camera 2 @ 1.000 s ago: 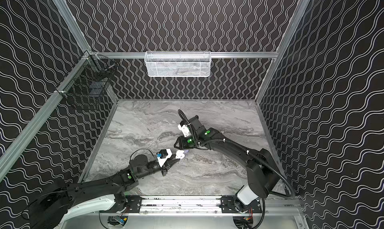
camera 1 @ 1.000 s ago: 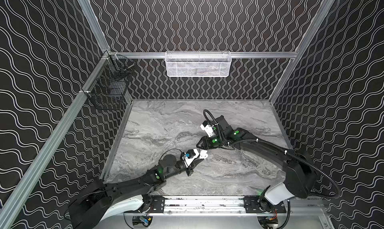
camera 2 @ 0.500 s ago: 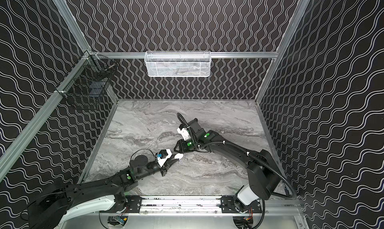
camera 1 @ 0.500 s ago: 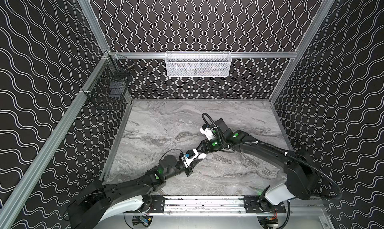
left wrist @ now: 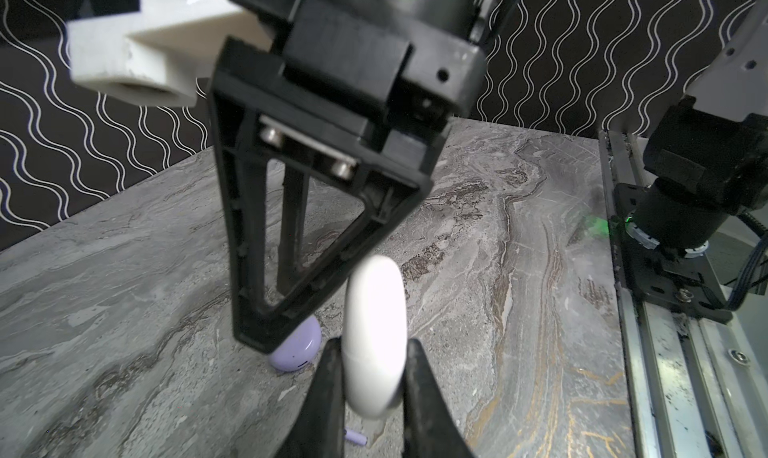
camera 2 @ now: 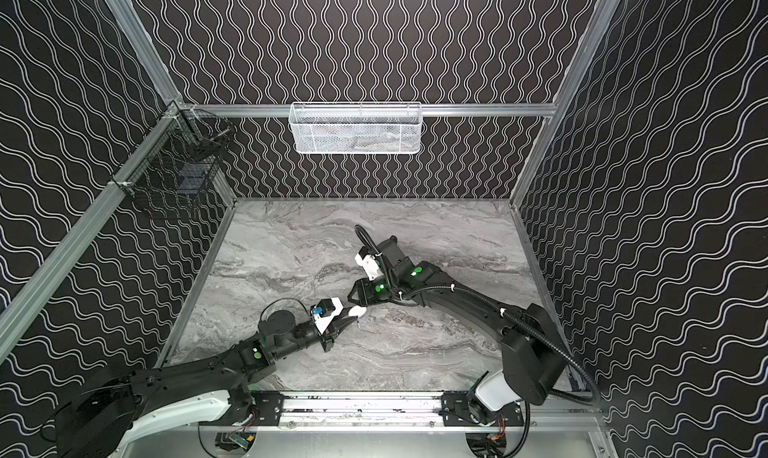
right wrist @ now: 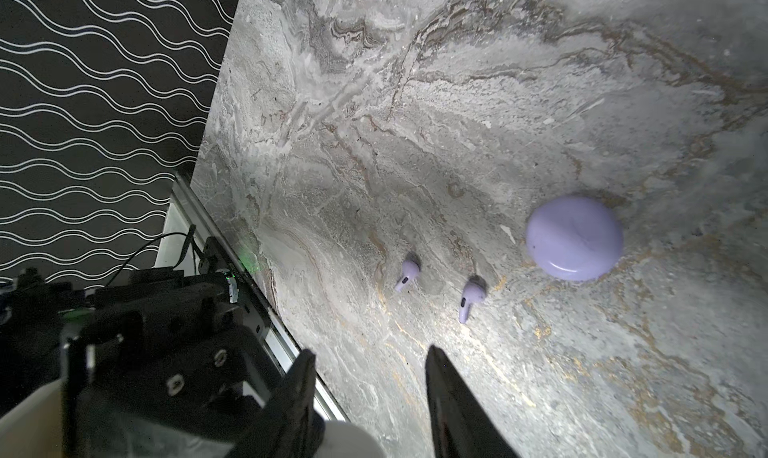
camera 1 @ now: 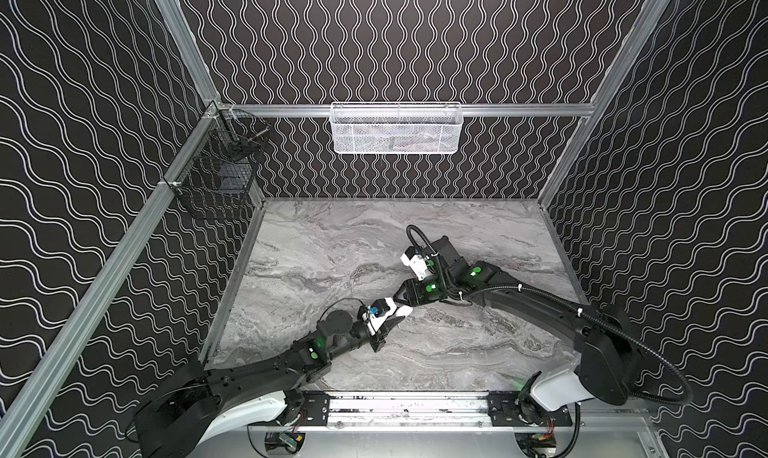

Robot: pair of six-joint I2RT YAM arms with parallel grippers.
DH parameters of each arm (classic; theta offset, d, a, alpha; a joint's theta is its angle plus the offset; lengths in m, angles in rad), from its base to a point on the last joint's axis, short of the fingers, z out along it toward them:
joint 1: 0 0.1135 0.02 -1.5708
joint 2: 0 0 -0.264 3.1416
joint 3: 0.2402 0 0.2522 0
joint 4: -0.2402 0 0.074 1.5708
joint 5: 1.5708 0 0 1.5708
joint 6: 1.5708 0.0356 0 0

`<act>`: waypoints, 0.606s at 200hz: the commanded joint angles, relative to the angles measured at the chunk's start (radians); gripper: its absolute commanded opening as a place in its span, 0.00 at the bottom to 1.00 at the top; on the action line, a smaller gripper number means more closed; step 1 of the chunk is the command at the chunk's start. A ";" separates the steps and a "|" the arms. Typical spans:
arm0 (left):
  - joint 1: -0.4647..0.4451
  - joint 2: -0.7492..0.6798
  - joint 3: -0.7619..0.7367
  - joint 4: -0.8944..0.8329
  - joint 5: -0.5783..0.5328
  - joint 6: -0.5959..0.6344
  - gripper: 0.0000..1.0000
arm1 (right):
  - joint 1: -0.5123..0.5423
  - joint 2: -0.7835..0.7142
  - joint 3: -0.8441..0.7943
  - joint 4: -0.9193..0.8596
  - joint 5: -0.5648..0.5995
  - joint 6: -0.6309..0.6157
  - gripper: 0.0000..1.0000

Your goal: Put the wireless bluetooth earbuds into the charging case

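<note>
A white round charging case (left wrist: 374, 335) stands on edge above the marble table, and my left gripper (left wrist: 374, 345) is shut on it. My right gripper (right wrist: 370, 352) hangs just above and behind that case (camera 1: 404, 310), jaws open with nothing between the tips. A closed lavender case (right wrist: 574, 237) lies flat on the table. Two lavender earbuds (right wrist: 408, 273) (right wrist: 471, 295) lie beside it, apart from each other. In the left wrist view the lavender case (left wrist: 297, 347) sits partly behind a right finger, and one earbud stem (left wrist: 356, 438) shows below the white case.
A white mesh basket (camera 1: 397, 129) hangs on the back wall. A black wire basket (camera 1: 220, 177) is on the left rail. The metal rail (camera 1: 407, 406) runs along the table's front edge. Patterned walls close in three sides.
My right gripper has moved only a little and is still close to the white case. The left gripper and the white case have stayed put.
</note>
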 commanded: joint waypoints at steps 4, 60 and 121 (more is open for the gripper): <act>0.002 -0.003 0.003 0.046 -0.036 0.006 0.00 | -0.005 -0.033 -0.005 -0.013 0.021 0.001 0.51; 0.002 -0.007 0.003 0.041 -0.043 0.003 0.00 | -0.034 -0.107 -0.040 -0.008 0.047 0.006 0.56; 0.002 -0.001 0.009 0.029 -0.061 -0.003 0.00 | -0.059 -0.167 -0.089 0.018 0.053 0.011 0.58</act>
